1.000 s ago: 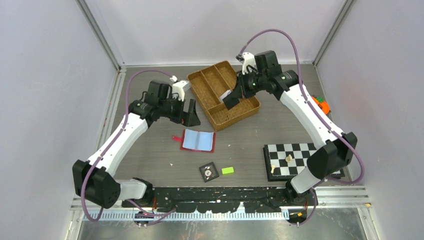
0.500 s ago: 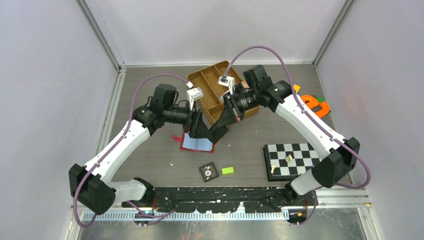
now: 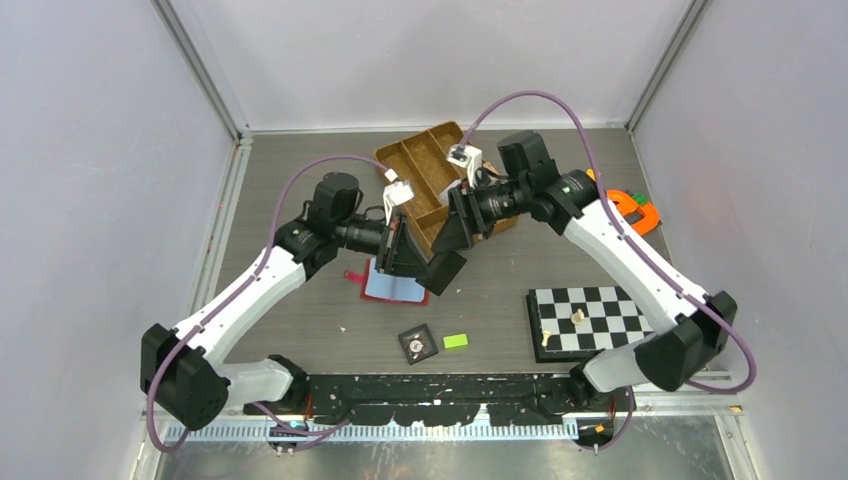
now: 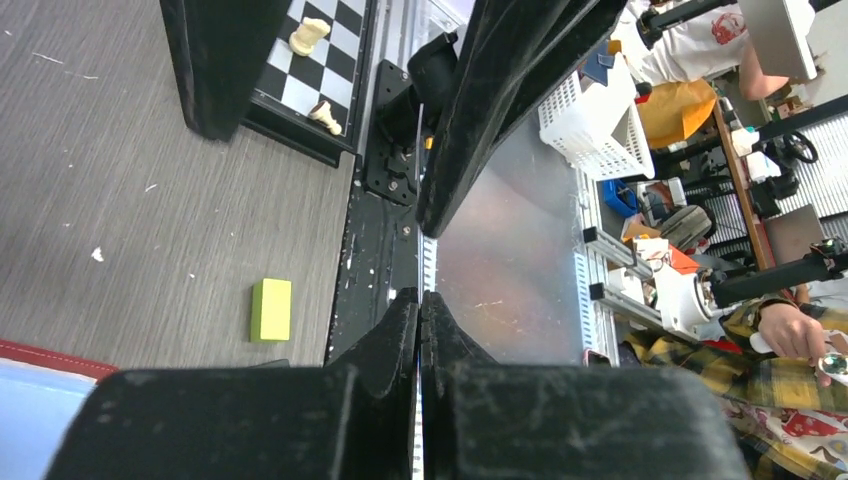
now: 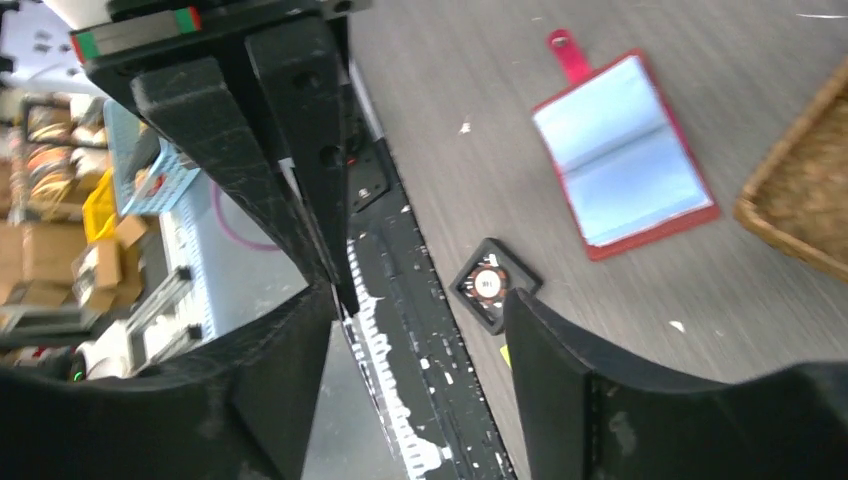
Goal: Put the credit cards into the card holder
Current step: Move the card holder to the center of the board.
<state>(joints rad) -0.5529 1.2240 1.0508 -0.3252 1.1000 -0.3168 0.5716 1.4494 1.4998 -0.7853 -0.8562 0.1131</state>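
Where the two arms meet above the middle of the bench (image 3: 500, 290), the left claw (image 4: 420, 300) is clenched, its fingers pressed flat together; whether a credit card is pinched between them cannot be told. The right claw (image 5: 415, 300) stands released, fingers wide apart, with the left claw's tip reaching into the gap between them. Below both, the red card holder (image 5: 625, 150) lies spread flat on the bench, light blue pockets up, closing tab toward the left. Nearer the arm bases lie a black tile with a round dial (image 3: 417, 343) and a small green block (image 3: 456, 341), close together; a chessboard (image 3: 590, 315) sits to the right.
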